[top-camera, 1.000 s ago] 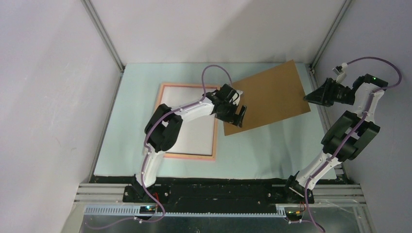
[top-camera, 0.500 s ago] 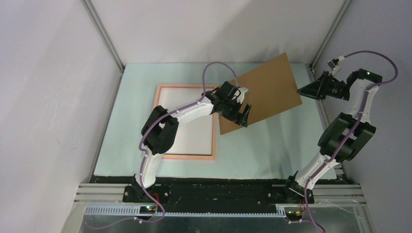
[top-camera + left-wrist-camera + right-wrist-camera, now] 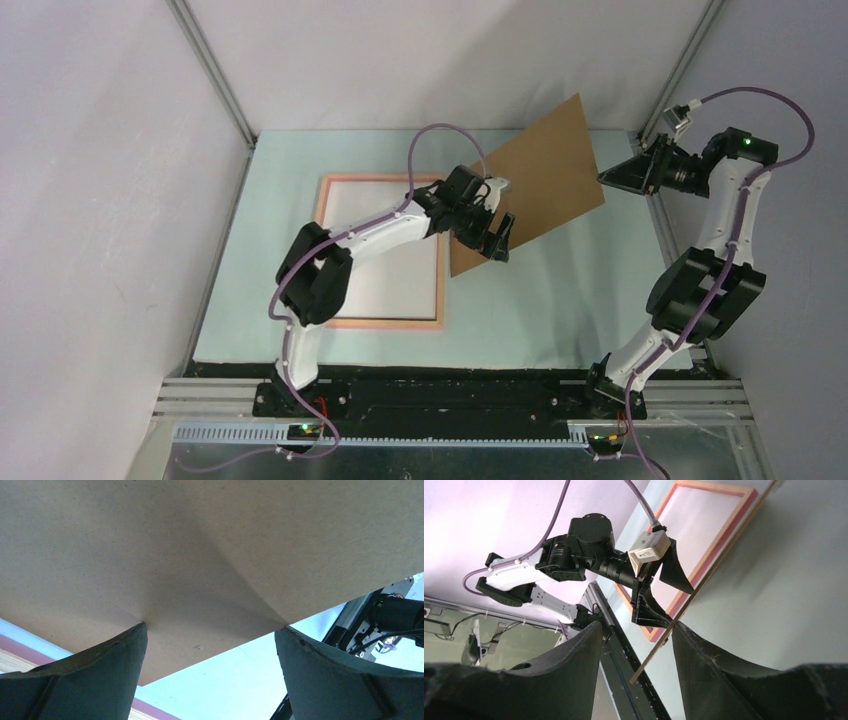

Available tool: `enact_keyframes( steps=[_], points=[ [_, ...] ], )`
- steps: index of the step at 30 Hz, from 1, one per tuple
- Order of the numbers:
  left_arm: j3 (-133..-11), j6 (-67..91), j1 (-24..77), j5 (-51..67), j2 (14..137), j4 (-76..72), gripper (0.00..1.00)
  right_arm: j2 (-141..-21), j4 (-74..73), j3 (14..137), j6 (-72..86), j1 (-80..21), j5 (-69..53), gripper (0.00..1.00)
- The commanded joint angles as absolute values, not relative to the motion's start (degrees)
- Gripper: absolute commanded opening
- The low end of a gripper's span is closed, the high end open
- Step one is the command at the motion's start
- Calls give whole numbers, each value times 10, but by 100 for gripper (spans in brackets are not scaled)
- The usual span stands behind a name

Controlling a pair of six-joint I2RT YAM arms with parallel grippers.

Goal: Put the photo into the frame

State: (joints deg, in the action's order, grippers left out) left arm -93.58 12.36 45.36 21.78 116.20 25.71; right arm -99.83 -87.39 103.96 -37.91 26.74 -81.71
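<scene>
The pink frame (image 3: 382, 322) lies flat on the mat, left of centre. A white sheet (image 3: 400, 275) fills it, apparently the photo with its white back up; no printed side shows. The brown backing board (image 3: 540, 170) stands tilted, its right edge raised high. My left gripper (image 3: 493, 215) is open over the board's low left corner, both fingertips at its upper face. My right gripper (image 3: 608, 178) is open around the raised right edge. In the right wrist view the thin board edge (image 3: 704, 582) leans on one finger only, with a wide gap to the other.
A pale green mat (image 3: 540, 300) covers the table. Grey walls and slanted metal posts (image 3: 680, 70) close in the back corners. A black rail (image 3: 450, 395) runs along the near edge by the arm bases.
My right gripper has risen and moved left, tipping the board's right edge up to a steeper tilt. My left gripper stayed open over the low corner, shifting slightly back.
</scene>
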Motion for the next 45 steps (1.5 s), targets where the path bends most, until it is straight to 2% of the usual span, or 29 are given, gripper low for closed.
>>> enact_keyframes(
  steps=[1, 13, 19, 24, 27, 36, 45],
  points=[
    [-924, 102, 466, 230, 1097, 222, 100, -966, -918, 1070, -357, 243, -854, 58],
    [-908, 86, 461, 224, 1036, 222, 100, -956, -879, 1107, -284, 188, -856, 57],
    [-910, 92, 461, 199, 1026, 222, 100, -932, -771, 1068, -187, 162, -842, 57],
    [-914, 104, 462, 163, 1005, 222, 100, -892, -620, 1027, -58, 146, -825, 58],
    [-920, 103, 468, 118, 989, 228, 100, -873, -530, 1004, 7, 137, -813, 58],
    [-949, 57, 520, -51, 976, 259, 100, -855, -442, 973, 104, 99, -759, 58],
    [-965, 20, 563, -133, 983, 264, 100, -842, -377, 969, 176, 72, -731, 58]
  ],
)
